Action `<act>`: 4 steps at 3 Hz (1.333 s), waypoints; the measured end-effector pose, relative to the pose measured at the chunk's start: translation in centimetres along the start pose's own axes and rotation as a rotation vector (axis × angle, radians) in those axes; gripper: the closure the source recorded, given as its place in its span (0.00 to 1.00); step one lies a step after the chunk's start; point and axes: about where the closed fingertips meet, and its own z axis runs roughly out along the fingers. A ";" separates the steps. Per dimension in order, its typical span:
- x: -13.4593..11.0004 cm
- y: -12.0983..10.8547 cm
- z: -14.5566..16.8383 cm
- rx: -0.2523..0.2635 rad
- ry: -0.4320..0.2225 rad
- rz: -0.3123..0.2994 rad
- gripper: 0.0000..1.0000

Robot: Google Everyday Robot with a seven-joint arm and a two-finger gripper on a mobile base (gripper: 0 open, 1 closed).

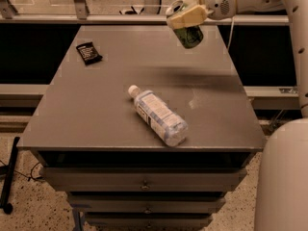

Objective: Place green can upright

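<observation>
My gripper (185, 18) is shut on the green can (188, 34) and holds it in the air above the far right part of the grey table (96, 119). The can hangs below the cream fingers (186, 16), nearly upright and slightly tilted, well clear of the tabletop. Its lower body shows; its top rim shows beside the fingers. Its shadow falls on the table beneath it.
A clear plastic water bottle (158, 115) with a white cap lies on its side near the table's front middle. A small dark packet (89, 53) lies at the far left. Drawers sit under the tabletop. My white arm fills the right edge.
</observation>
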 end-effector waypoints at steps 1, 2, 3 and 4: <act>-0.4 -0.1 -1.0 -0.010 -0.192 0.030 1.00; 0.1 0.0 -1.6 -0.011 -0.313 0.041 1.00; 2.2 0.2 -1.9 -0.012 -0.416 0.076 1.00; 4.3 0.6 -1.8 -0.013 -0.488 0.086 1.00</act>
